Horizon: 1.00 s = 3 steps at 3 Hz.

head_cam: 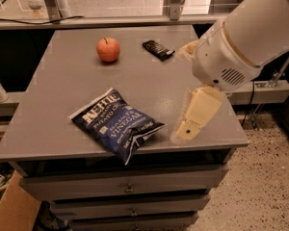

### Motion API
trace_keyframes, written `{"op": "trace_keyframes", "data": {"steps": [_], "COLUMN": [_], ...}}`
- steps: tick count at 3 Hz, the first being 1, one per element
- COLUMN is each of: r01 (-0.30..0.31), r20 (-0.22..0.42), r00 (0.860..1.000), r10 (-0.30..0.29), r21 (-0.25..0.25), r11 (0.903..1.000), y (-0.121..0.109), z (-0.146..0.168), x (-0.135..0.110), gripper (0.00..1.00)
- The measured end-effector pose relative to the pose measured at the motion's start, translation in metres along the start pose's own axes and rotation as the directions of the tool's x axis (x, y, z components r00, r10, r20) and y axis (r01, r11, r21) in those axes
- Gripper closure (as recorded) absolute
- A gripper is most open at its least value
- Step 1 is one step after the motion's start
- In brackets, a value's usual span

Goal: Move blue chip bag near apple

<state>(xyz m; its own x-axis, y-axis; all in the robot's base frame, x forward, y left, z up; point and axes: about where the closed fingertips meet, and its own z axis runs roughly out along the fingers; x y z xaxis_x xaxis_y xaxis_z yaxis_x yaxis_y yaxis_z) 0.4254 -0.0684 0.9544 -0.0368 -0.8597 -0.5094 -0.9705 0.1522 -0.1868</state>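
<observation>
The blue chip bag (115,125) lies flat on the grey table (67,81) near its front edge, with one corner reaching over the edge. The apple (108,49) stands at the back of the table, left of centre, well apart from the bag. My gripper (183,91) hangs over the right side of the table, to the right of the bag and not touching it. It is open and empty. One cream finger (196,113) points down toward the front edge and the other (187,49) shows behind the white wrist.
A small black wrapped bar (158,49) lies at the back, right of the apple. Drawers (127,186) sit under the tabletop. A cardboard box (12,211) stands on the floor at the lower left. A rail and posts run behind the table.
</observation>
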Motion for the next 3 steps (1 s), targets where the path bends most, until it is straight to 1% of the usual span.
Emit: {"op": "trace_keyframes", "data": {"steps": [1, 2, 3], "r01": [0.049, 0.071, 0.075], "r20": [0.038, 0.079, 0.103], "r00": [0.998, 0.995, 0.992], "r10": [-0.048, -0.067, -0.068], "r21": [-0.017, -0.043, -0.065], "r11": [0.9987, 0.9965, 0.995], "y": [0.01, 0.017, 0.025], "z": [0.05, 0.098, 0.137], "x": [-0.011, -0.028, -0.041], "gripper": [0.0, 0.0, 0.0]}}
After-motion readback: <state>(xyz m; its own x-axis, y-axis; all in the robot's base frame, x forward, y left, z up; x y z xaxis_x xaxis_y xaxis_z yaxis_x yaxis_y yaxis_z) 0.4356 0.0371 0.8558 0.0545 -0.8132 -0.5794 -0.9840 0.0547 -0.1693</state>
